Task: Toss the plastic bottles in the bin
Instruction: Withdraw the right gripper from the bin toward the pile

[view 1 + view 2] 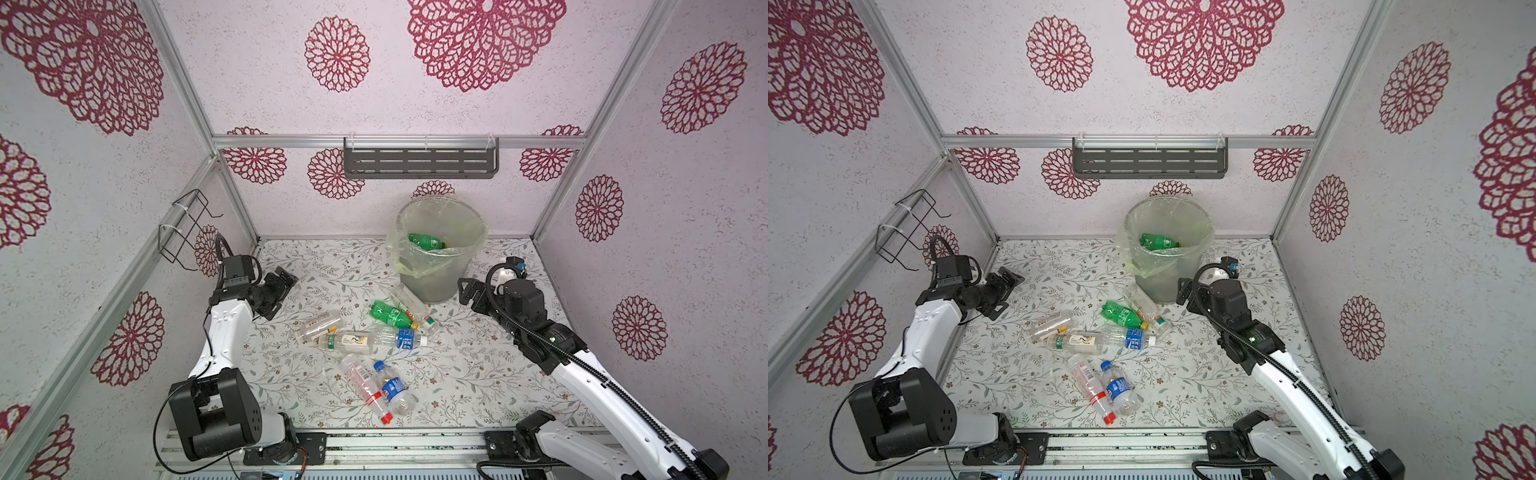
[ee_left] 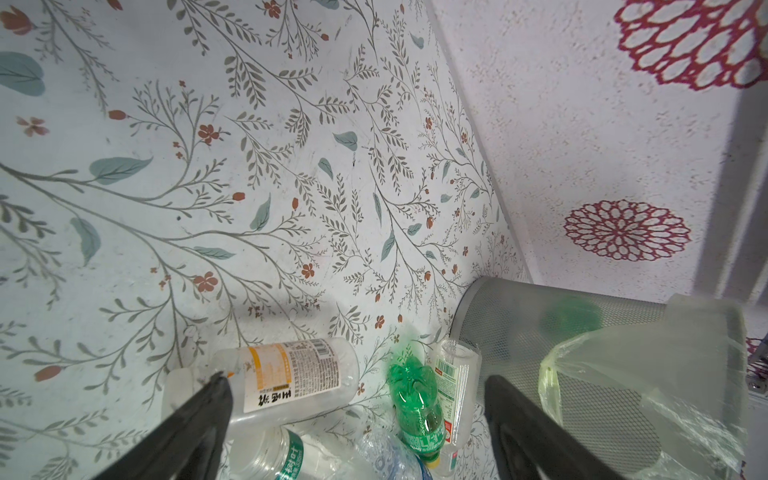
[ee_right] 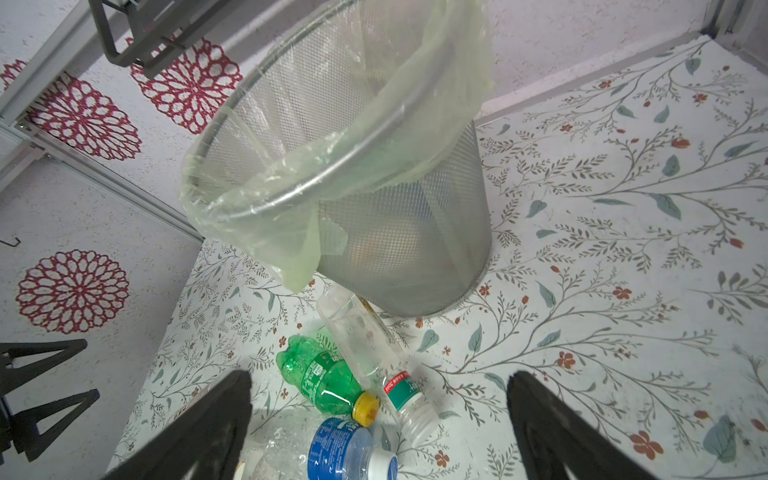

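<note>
left claw (image 1: 286,277) spread, empty | right claw (image 1: 467,294) spread, empty | plastic bottles (image 1: 353,341) lay loose on worktop (image 1: 478,374) before bin (image 1: 436,284), one green bottle (image 1: 426,242) inside | likely light, thin-walled, slick, roll-prone: pinch mid-body

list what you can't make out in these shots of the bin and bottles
- How many bottles lie in the bin: both top views show only one green bottle inside; the bag and mesh hide anything beneath.
- Blue-label bottle: right wrist view, cut off by the bottom edge.
- Orange-label bottle: left wrist view, a finger of the left gripper covers part of it.
- Label wording: too small in top views.
</note>
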